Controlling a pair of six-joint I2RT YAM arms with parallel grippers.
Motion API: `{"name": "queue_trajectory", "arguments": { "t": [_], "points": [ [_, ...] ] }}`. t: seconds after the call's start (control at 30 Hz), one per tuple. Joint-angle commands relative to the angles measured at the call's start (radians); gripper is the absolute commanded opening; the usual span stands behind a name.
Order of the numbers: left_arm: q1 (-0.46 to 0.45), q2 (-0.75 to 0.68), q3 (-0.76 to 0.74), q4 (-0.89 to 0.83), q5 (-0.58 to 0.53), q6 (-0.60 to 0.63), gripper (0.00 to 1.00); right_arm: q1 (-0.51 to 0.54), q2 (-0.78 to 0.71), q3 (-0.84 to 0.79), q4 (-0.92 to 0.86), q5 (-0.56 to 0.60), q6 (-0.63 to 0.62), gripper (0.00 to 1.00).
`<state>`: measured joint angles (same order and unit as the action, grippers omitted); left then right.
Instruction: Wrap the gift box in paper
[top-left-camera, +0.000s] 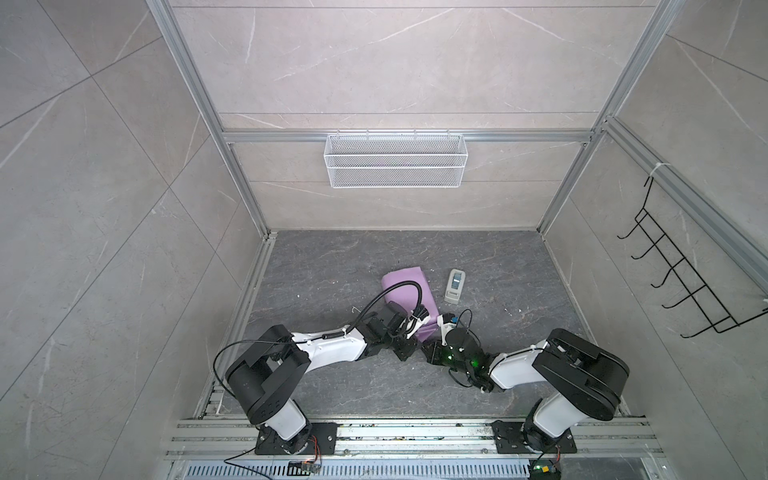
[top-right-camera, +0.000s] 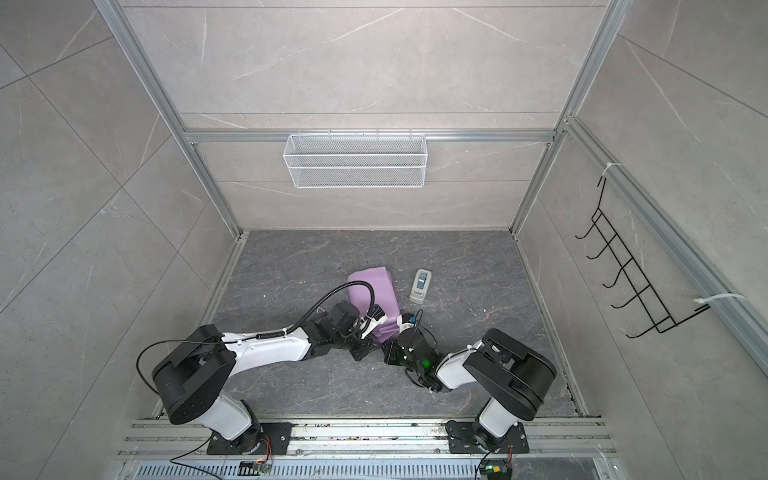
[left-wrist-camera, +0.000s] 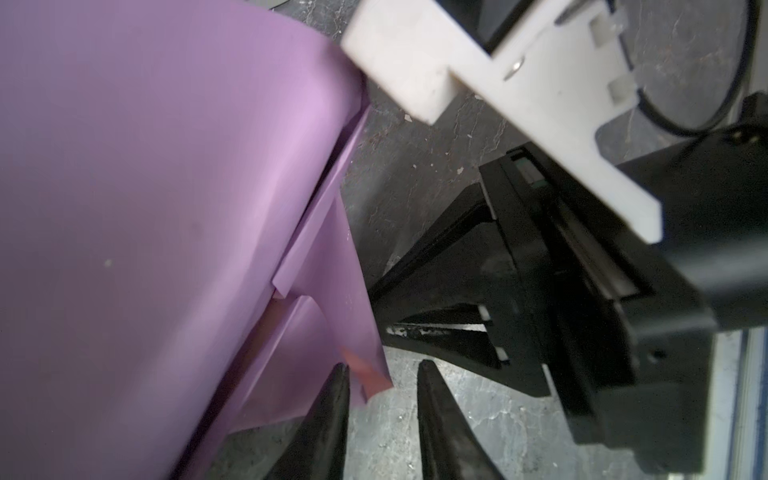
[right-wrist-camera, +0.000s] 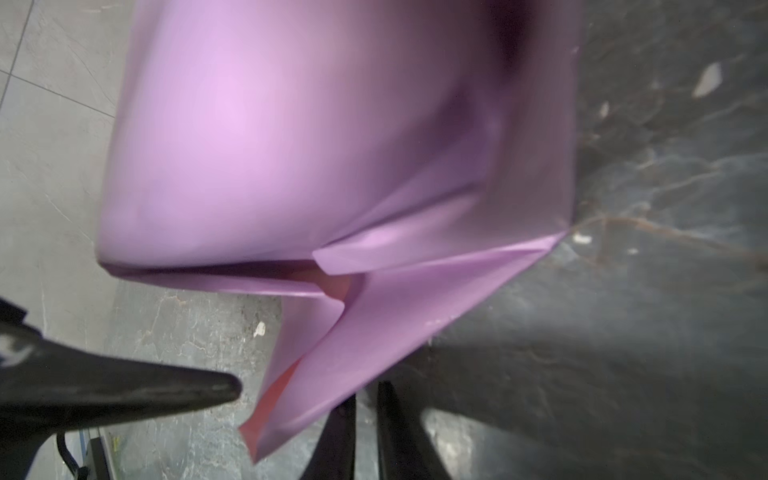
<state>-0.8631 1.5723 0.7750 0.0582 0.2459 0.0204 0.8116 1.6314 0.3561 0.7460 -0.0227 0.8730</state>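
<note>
Left tool (left-wrist-camera: 383, 366) stands with its two black fingers apart, holding nothing. In the left wrist view the pink-tipped corner of a loose flap (left-wrist-camera: 365, 376) sits in the gap, close beside one finger, and no finger is seen pressing it. Right tool (right-wrist-camera: 368, 390) has its fingers nearly together, with only a slit between them. The flap's edge meets their tips at the bottom centre of the right wrist view; whether they pinch it cannot be told.

In both top views the paper (top-left-camera: 409, 286) (top-right-camera: 372, 286) forms a lilac bundle at the centre of the dark grey desk (top-left-camera: 332, 266). Its long axis runs up and down the frame, leaning toward the lower right. The two arms meet at its lower end, one reaching in from the lower left and one from the lower right, so neither tool is clearly nearer. The flap hangs from that lower end, pointing down the frame toward both tools.

The gift box does not show anywhere and is probably inside the bundle. The bundle's top is smooth and rounded. At its end, a slot between folds stays open, with pink inner paper showing (right-wrist-camera: 332, 286), so that end looks unfinished. A small grey-white tape dispenser (top-left-camera: 455, 286) lies to the right of the bundle, not touching it.
</note>
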Motion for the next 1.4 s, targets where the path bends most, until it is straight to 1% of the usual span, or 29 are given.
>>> {"name": "queue_trajectory", "arguments": {
  "t": [0.0,0.1,0.2,0.3,0.47,0.57,0.93,1.1,1.37],
  "points": [
    [0.006,-0.068,-0.042,0.048,0.004,0.081,0.45,0.007,0.027,-0.023,0.043,0.028,0.018,0.15],
    [0.006,-0.093,-0.091,0.103,-0.019,0.179,0.5,0.006,0.029,-0.02,0.046,0.028,0.019,0.15],
    [0.005,-0.101,-0.142,0.178,-0.011,0.291,0.54,0.006,0.038,-0.021,0.061,0.027,0.024,0.15],
    [0.005,-0.089,-0.145,0.188,-0.027,0.365,0.55,0.007,0.042,-0.02,0.069,0.027,0.028,0.14],
    [0.006,-0.05,-0.127,0.192,-0.057,0.429,0.54,0.006,0.046,-0.021,0.078,0.025,0.034,0.14],
    [0.005,-0.027,-0.116,0.205,-0.082,0.452,0.53,0.007,0.047,-0.025,0.087,0.026,0.038,0.13],
    [0.004,0.041,-0.086,0.264,-0.087,0.488,0.49,0.008,0.05,-0.037,0.114,0.03,0.053,0.12],
    [0.004,0.079,-0.064,0.268,-0.094,0.491,0.46,0.008,0.051,-0.034,0.117,0.031,0.058,0.12],
    [0.003,0.093,-0.049,0.286,-0.1,0.477,0.41,0.007,0.063,-0.037,0.139,0.03,0.072,0.11]
  ]
}}
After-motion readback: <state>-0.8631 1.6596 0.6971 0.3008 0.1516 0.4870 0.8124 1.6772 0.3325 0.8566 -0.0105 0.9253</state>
